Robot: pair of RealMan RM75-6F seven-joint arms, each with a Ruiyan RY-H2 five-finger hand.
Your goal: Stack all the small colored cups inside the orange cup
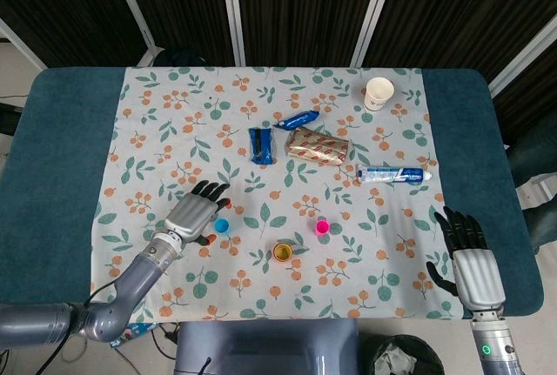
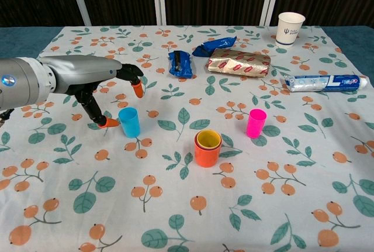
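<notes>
The orange cup (image 2: pixel 207 151) (image 1: pixel 283 252) stands near the table's front middle with a yellow cup (image 2: pixel 208 140) nested inside it. A small blue cup (image 2: pixel 129 121) (image 1: pixel 222 225) stands upright to its left. A pink cup (image 2: pixel 255 123) (image 1: pixel 322 227) stands upright to its right. My left hand (image 2: pixel 93 82) (image 1: pixel 193 213) hovers just left of the blue cup, fingers spread around it without gripping; one orange fingertip (image 2: pixel 108 123) sits right beside the cup's base. My right hand (image 1: pixel 470 264) rests open at the table's front right edge, far from the cups.
Behind the cups lie two blue snack packets (image 2: pixel 180 64) (image 2: pixel 214 45), a gold-and-red wrapped package (image 2: pixel 239 62) and a toothpaste tube (image 2: pixel 324 82). A white paper cup (image 2: pixel 290 28) stands at the back right. A floral cloth (image 2: pixel 175 205) covers the table.
</notes>
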